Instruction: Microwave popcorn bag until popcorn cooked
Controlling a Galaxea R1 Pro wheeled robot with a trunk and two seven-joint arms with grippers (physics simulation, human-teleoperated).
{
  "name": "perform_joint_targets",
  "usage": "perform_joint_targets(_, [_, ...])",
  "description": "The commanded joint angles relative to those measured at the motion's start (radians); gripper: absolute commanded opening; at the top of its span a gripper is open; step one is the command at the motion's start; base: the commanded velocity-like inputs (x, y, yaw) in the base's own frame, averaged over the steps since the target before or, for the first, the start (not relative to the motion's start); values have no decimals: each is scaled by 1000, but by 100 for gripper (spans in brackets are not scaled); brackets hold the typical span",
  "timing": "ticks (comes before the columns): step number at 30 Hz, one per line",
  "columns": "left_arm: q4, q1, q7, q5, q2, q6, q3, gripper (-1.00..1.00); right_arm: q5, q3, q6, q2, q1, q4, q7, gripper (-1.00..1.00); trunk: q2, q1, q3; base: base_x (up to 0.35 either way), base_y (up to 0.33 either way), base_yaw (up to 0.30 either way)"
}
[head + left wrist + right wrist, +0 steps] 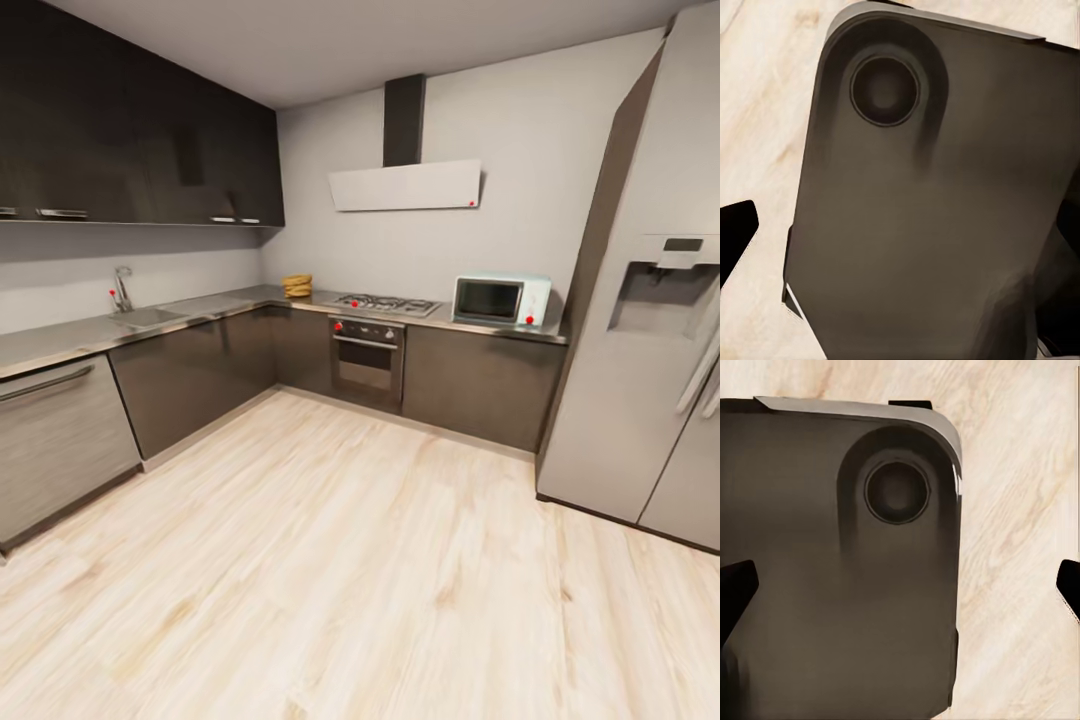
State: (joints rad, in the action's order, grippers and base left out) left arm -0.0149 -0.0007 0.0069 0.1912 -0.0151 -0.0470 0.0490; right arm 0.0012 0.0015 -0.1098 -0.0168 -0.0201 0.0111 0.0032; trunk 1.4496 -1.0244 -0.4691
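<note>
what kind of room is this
A home kitchen, by the look of it: an L-shaped countertop with a sink, a gas hob above a built-in oven, a pale-blue microwave, and a tall fridge on the right.

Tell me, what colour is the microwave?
Pale blue with a dark glass door; the microwave shows best in the head view.

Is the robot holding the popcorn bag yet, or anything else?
No, nothing is held. The popcorn bag sits far off on the countertop. The right wrist view shows dark fingertips spread wide with only floor and robot base between them.
</note>
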Motion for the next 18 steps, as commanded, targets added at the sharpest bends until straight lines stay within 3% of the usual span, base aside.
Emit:
perform_joint_targets(1, [0,0,1,4,0,-2,4,100,0,0,-4,0,-1,1,0,100,0,-1,-1,326,0,0])
perform_joint_targets(18, [0,0,1,4,0,-1,3,100,-1,0,-4,0,-1,1,1,100,0,-1,-1,326,0,0])
